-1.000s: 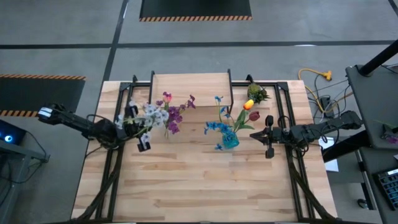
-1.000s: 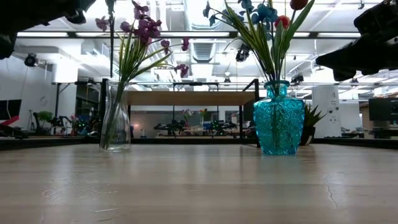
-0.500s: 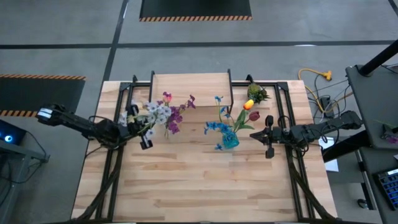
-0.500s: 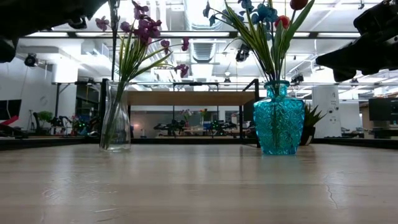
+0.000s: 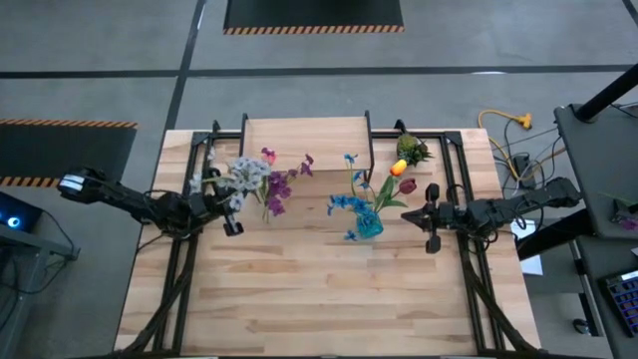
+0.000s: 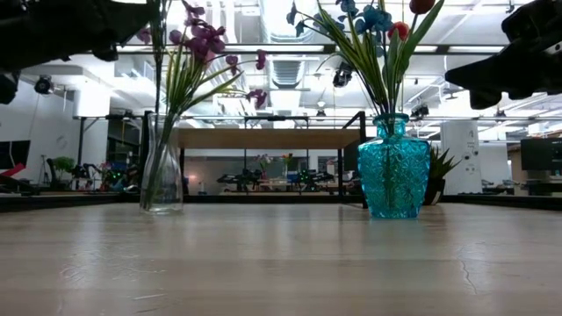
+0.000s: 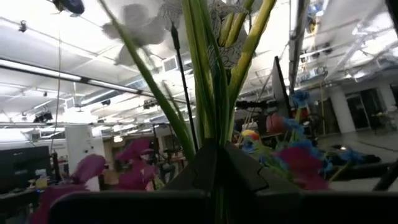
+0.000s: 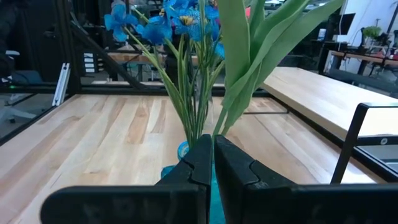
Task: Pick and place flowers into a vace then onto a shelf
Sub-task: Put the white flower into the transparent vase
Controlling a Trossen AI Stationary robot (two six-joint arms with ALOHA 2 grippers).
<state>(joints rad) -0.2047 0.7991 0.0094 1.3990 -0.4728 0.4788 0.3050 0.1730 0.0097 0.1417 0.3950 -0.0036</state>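
A clear glass vase (image 6: 162, 167) stands on the table with purple flowers (image 6: 204, 39) in it. My left gripper (image 5: 221, 204) (image 7: 217, 149) hovers over it, shut on green stems topped by white blooms (image 5: 244, 173) (image 7: 140, 25). A teal glass vase (image 5: 369, 224) (image 6: 393, 175) holds blue, orange and dark red flowers (image 5: 384, 189). My right gripper (image 5: 411, 215) (image 8: 211, 146) is shut just to the right of the teal vase, above the table. The shelf (image 5: 304, 135) (image 6: 263, 138) stands at the far edge. My left gripper pinches several green stems (image 7: 208, 112) between its two fingers, well below the white blooms. It reaches in roughly level from the table's left, with its fingers across the stems. The stems stand upright, and a thin stem (image 6: 159, 79) runs down to the clear vase's mouth.
A short green spiky sprig (image 5: 411, 150) (image 6: 439, 167) stands to the right of the shelf, behind the teal vase. Black frame bars (image 5: 454, 170) run along both sides of the table. The near half of the wooden table (image 5: 319, 299) is bare wood.
My left gripper has shifted a little toward the table's far edge, and the white blooms it holds have moved with it toward the shelf. It stays shut on the stems. Both vases stand where they stood.
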